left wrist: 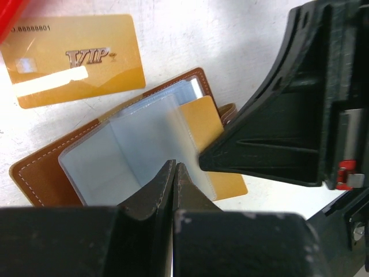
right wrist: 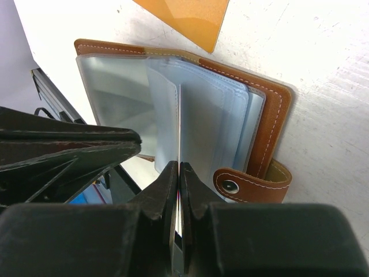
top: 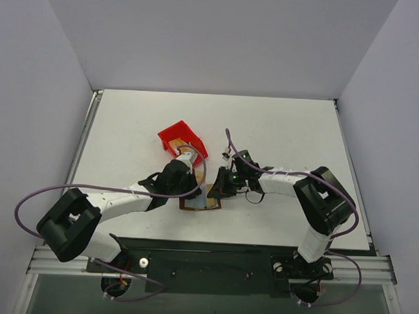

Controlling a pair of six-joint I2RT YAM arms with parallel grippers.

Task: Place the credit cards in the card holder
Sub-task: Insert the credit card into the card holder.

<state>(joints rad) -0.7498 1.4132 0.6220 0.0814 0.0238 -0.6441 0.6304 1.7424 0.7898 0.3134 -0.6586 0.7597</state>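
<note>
The brown card holder [left wrist: 40, 173] lies open on the table, its light blue pocket sleeves [right wrist: 219, 115] fanned upward. My right gripper [right wrist: 179, 167] is shut on a gold credit card [left wrist: 202, 121], which shows edge-on between its jaws and sits partly inside a sleeve, one corner [left wrist: 233, 186] sticking out. My left gripper [left wrist: 174, 165] is shut, pinching a clear sleeve of the card holder [top: 197, 206] from the other side. Its black fingers [right wrist: 86, 144] reach in from the left of the right wrist view. A second credit card [left wrist: 75, 57], marked VIP, lies flat on the table just beyond the holder.
A red plastic bin [top: 181, 137] stands just behind the left gripper [top: 192, 182], close to the loose card. The holder's snap tab [right wrist: 230, 186] hangs off its right edge. Both arms meet over the holder near the table's front edge; the right gripper [top: 217, 188] faces the left.
</note>
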